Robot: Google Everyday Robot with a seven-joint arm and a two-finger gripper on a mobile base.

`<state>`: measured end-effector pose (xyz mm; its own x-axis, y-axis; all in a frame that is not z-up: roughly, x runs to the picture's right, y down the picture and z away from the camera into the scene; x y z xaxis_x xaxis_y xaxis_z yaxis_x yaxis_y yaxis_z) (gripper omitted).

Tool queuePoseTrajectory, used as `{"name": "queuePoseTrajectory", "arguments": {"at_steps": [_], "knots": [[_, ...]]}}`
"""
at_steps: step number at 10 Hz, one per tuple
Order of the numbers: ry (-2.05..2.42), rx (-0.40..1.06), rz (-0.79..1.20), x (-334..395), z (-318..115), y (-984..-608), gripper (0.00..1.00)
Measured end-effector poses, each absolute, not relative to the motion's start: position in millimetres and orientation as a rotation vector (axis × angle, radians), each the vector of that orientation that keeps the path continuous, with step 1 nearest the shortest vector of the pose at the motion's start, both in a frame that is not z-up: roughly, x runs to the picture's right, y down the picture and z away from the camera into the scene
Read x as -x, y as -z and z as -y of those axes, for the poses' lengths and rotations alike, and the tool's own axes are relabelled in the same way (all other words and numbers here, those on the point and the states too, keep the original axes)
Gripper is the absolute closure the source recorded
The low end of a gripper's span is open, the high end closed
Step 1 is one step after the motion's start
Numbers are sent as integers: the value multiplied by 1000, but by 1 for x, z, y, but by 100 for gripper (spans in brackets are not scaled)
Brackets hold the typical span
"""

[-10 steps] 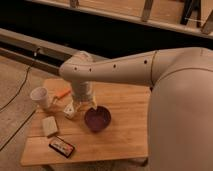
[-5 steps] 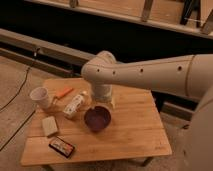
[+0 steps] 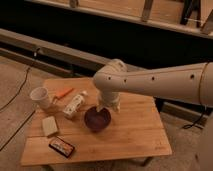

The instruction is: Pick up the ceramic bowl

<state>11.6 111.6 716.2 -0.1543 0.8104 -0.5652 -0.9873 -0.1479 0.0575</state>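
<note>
- The bowl sits upright near the middle of the tabletop.
- The end effector hangs at the bowl's far right rim. I cannot tell how open it is, but it does not have hold of anything.
- Risk: the glossy rim looks slippery, so a shallow bite on it could let the bowl slide free or tip as it lifts.
- Risk: a sideways nudge could skid the bowl into the white bottle lying just beside it.
- The bowl looks empty.
- The cup stands well apart on the left, and its contents cannot be told.
</note>
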Motion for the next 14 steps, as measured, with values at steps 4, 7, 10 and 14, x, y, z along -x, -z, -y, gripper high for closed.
{"name": "queuePoseTrajectory", "arguments": {"at_steps": [4,7,10,14], "knots": [[-1617,436,-485,-21,-108,-755,35],[-1552,436,-506,-19,-104,-782,35],[-1523,465,-509,-15,-97,-805,35],[-1449,566,-489,-9,-99,-822,35]]}}
